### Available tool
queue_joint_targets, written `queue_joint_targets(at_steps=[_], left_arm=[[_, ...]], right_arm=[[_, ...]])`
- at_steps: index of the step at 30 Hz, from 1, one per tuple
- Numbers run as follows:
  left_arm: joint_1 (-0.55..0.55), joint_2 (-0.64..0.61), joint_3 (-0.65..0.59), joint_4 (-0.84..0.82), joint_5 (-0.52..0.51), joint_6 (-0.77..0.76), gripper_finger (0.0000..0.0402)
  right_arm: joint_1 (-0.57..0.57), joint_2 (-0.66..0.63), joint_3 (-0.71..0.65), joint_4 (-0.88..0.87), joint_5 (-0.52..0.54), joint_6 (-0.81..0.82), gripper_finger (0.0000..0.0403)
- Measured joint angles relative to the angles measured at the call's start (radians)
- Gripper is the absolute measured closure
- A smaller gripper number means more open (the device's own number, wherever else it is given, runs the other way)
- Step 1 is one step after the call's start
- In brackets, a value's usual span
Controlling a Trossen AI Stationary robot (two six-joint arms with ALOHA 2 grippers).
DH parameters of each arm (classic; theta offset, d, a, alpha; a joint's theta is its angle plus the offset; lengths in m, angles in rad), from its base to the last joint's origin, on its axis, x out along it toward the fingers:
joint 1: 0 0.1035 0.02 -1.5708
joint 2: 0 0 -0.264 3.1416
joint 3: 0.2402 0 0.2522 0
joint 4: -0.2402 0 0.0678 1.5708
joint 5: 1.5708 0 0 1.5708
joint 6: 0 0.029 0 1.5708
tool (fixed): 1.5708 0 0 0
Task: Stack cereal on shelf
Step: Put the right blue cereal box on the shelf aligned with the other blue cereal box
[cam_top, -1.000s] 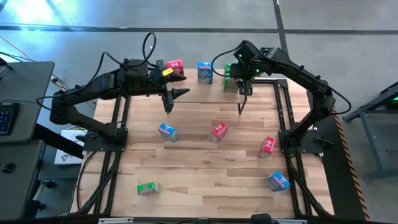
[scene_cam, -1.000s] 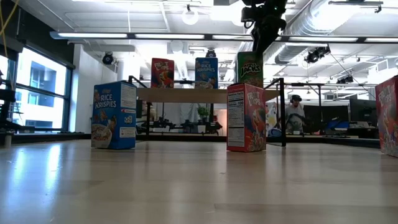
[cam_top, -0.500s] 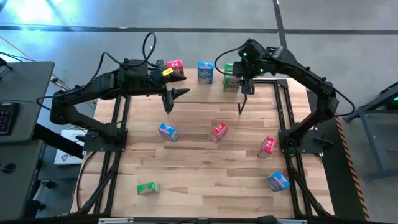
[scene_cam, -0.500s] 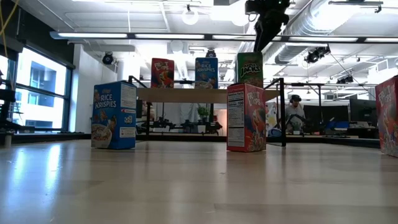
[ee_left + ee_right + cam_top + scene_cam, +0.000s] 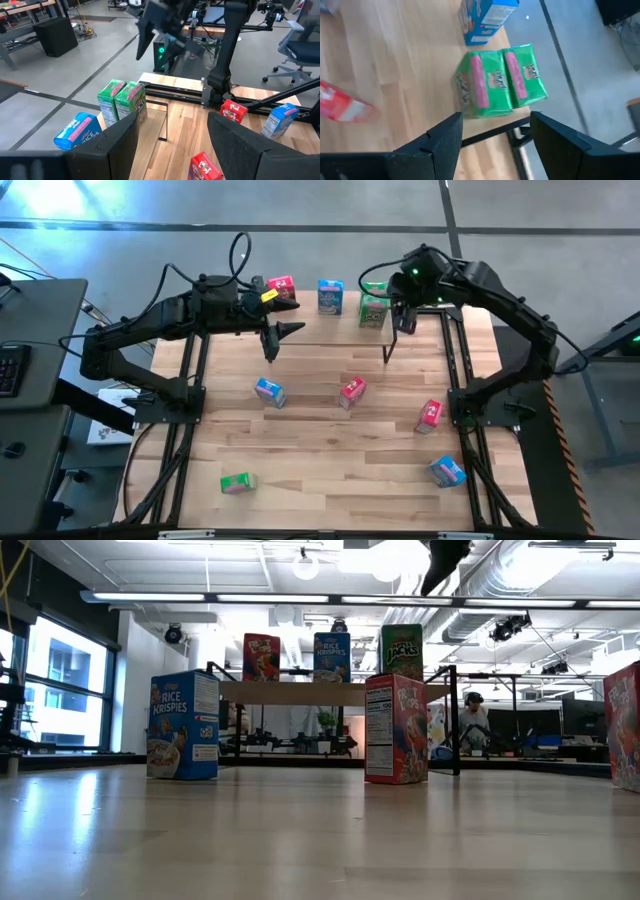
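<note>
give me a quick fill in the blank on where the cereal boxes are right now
1. On the shelf stand one red box, one blue box and ____ green boxes.
2. The green box lying on the table is nearest the ____ arm's side.
3. The right gripper hangs above the shelf holding ____.

Missing words: two; left; nothing

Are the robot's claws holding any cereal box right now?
No. The right claw hangs open and empty above the two green boxes on the shelf. The left claw is open and empty too.
</note>
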State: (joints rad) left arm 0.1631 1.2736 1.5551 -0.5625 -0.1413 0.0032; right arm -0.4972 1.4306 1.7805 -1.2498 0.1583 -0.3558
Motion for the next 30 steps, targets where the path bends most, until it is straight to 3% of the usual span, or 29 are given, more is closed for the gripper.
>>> queue_joint_targets(at_steps=[7,14,22,30], left_arm=[[0.0,0.0,0.0,0.0,0.0,0.0,0.0176],[0.0,0.0,0.0,0.0,0.0,0.0,0.0176],[0.0,0.0,0.0,0.0,0.0,0.0,0.0176],[0.0,0.0,0.0,0.0,0.0,0.0,0.0176]], right_arm=[[0.052,-0.041,0.0,-0.034,-0.001,0.228,0.0178],[0.128,-0.052,0.0,-0.148,-0.027,0.556,0.0178],[0.249,-0.052,0.0,-0.317,-0.17,0.914,0.0178],[0.414,-0.051,-0.004,-0.321,-0.229,1.133,0.0178]])
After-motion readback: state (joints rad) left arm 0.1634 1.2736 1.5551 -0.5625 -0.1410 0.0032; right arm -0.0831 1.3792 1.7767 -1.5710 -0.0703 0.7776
